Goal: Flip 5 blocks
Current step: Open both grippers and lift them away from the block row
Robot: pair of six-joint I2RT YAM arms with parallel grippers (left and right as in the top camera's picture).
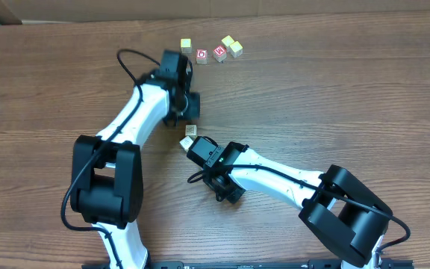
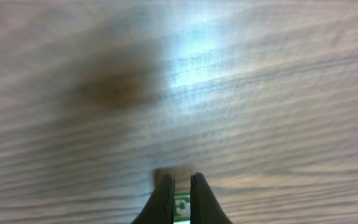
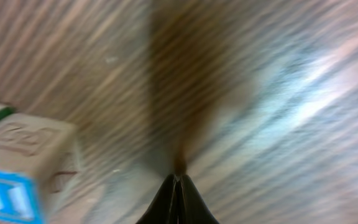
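Three pale yellow blocks (image 1: 186, 45), (image 1: 228, 42), (image 1: 235, 51) lie at the back of the table. Another cream block (image 1: 190, 131) sits mid-table between the two grippers. My left gripper (image 1: 189, 116) points down just behind it, shut. In the left wrist view its tips (image 2: 179, 180) hover over the wood, and a green-printed block face (image 2: 181, 206) shows through the slit between the fingers. My right gripper (image 1: 189, 143) is shut and empty just in front of that block. In the right wrist view its tips (image 3: 179, 178) touch the table beside a cream and blue block (image 3: 23, 155).
Two red-faced cubes (image 1: 201, 56), (image 1: 219, 53) sit in the back row among the yellow blocks. The wooden table (image 1: 334, 97) stretches bare to the right. Both white arms cross the middle and front of the table.
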